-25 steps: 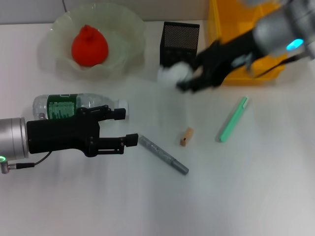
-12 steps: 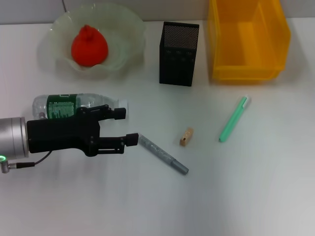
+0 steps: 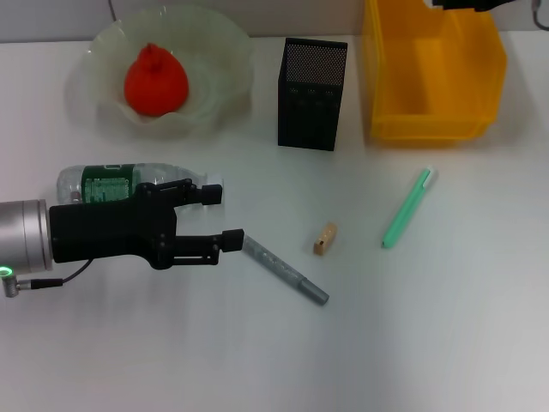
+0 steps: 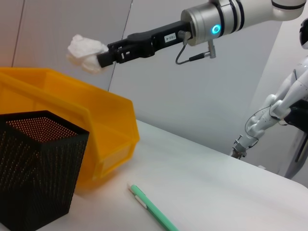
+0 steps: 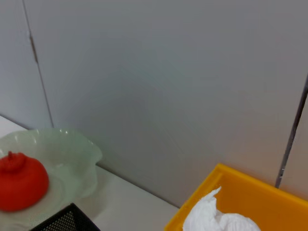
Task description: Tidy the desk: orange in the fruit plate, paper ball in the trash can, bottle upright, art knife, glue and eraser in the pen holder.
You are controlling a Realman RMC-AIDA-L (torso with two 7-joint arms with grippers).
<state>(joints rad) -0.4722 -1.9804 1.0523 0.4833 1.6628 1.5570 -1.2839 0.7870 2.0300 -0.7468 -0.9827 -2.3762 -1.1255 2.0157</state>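
The orange (image 3: pixel 156 81) sits in the fruit plate (image 3: pixel 225 53) at 11 o'clock. Above the yellow trash can (image 4: pixel 96 115), the right tool (image 4: pixel 98 58) clamps the paper ball (image 4: pixel 83 49). The left tool (image 3: pixel 225 216) hovers, fingers apart, beside the lying bottle (image 3: pixel 111 183).

Silver arms, black end effectors, glowing status lights, thin cables.
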